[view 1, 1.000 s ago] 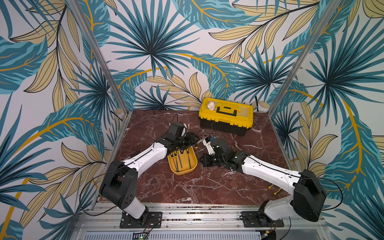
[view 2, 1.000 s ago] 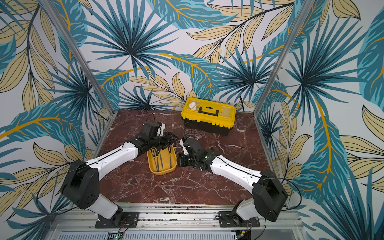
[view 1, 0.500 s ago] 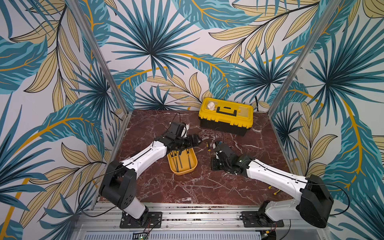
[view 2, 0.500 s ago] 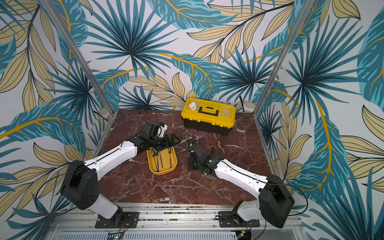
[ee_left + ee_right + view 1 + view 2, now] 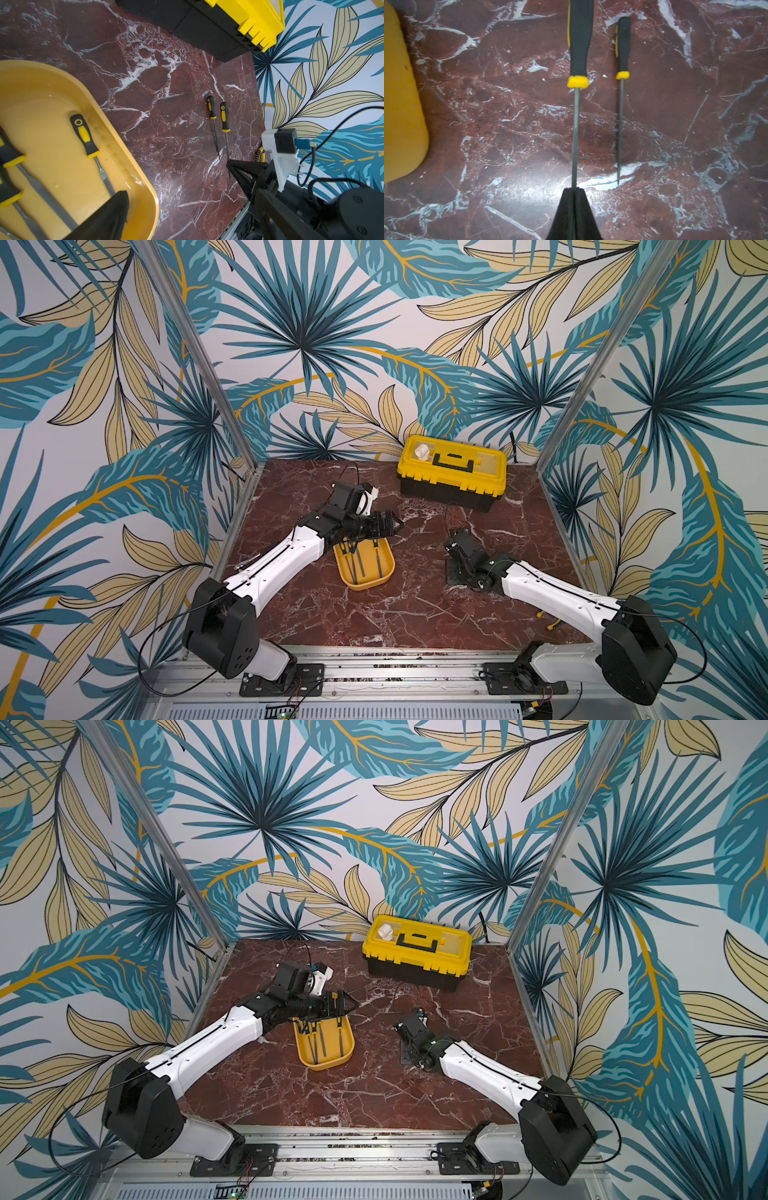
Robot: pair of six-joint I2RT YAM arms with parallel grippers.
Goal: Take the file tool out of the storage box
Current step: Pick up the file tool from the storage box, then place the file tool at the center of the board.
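The storage box [image 5: 365, 584] [image 5: 328, 1064] is a shallow yellow tray left of the table's middle, with other files [image 5: 85, 135] lying in it. My left gripper [image 5: 392, 524] [image 5: 190, 192] hangs open over its far end, one finger [image 5: 116, 207] above the tray and nothing between the jaws. My right gripper [image 5: 449, 545] [image 5: 575, 190] is to the right of the tray, shut on the thin metal shaft of a black-and-yellow file tool [image 5: 579, 47] [image 5: 224, 116]. The file's handle points away toward the back. The tray's edge [image 5: 400, 104] shows in the right wrist view.
A second file [image 5: 623, 45] [image 5: 211, 107] lies on the red marble beside the held one. A black toolbox with a yellow lid [image 5: 451, 479] [image 5: 415, 955] stands at the back right. Another yellow-black handle [image 5: 259, 153] shows behind the right gripper. Patterned walls close in three sides.
My left gripper has opened and stays over the tray's far end. My right arm has moved right, away from the tray, carrying the file.
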